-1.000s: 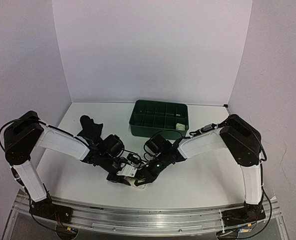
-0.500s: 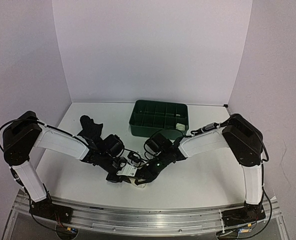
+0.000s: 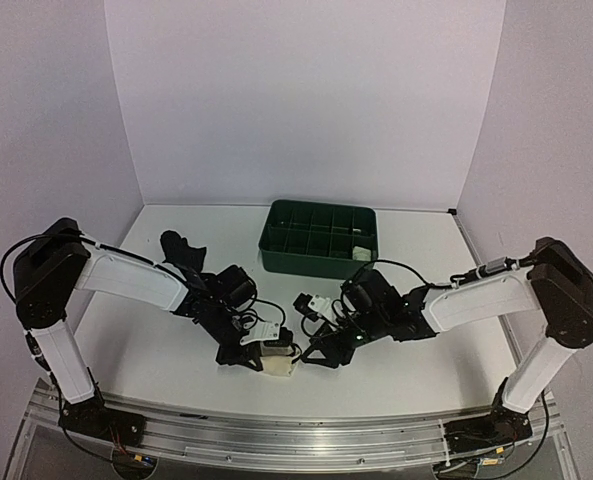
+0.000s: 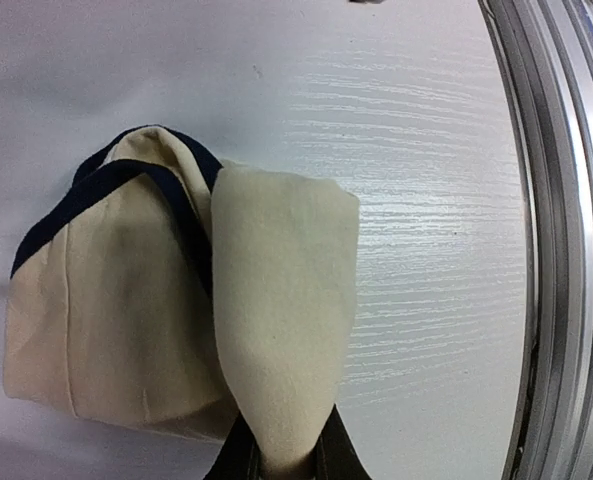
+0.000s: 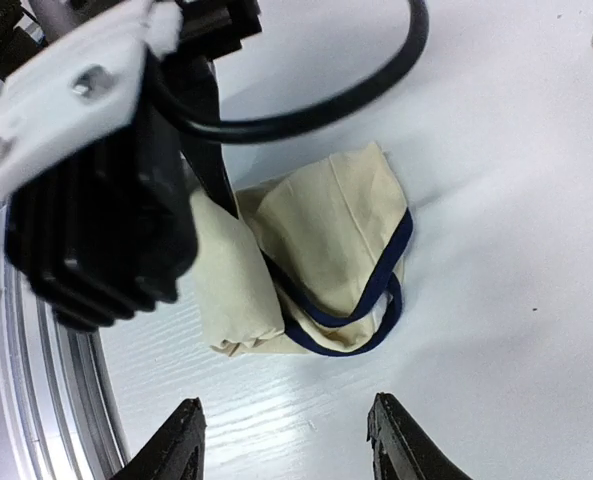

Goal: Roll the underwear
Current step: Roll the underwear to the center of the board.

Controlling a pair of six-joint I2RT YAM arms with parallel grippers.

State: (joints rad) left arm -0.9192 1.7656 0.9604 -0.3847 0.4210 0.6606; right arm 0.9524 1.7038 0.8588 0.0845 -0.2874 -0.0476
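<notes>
The cream underwear with dark edging (image 4: 176, 300) (image 5: 326, 235) (image 3: 279, 361) lies bunched into a loose roll on the white table near the front edge. My left gripper (image 4: 281, 462) (image 3: 264, 355) is shut on a cream fold of it. That gripper's black body also shows in the right wrist view, over the cloth's left end. My right gripper (image 5: 288, 445) (image 3: 319, 357) stands open just right of the roll, touching nothing. Black underwear (image 3: 181, 250) lies crumpled at the back left.
A green compartment tray (image 3: 276, 252) stands at the back centre, with a pale item (image 3: 359, 252) in a near right compartment. The metal rail (image 4: 566, 250) runs along the table's front edge close to the roll. White walls enclose the table.
My right gripper has opened, let go of the roll and drawn back to the right, its arm swinging outward. My left gripper has shut on the cream fold.
</notes>
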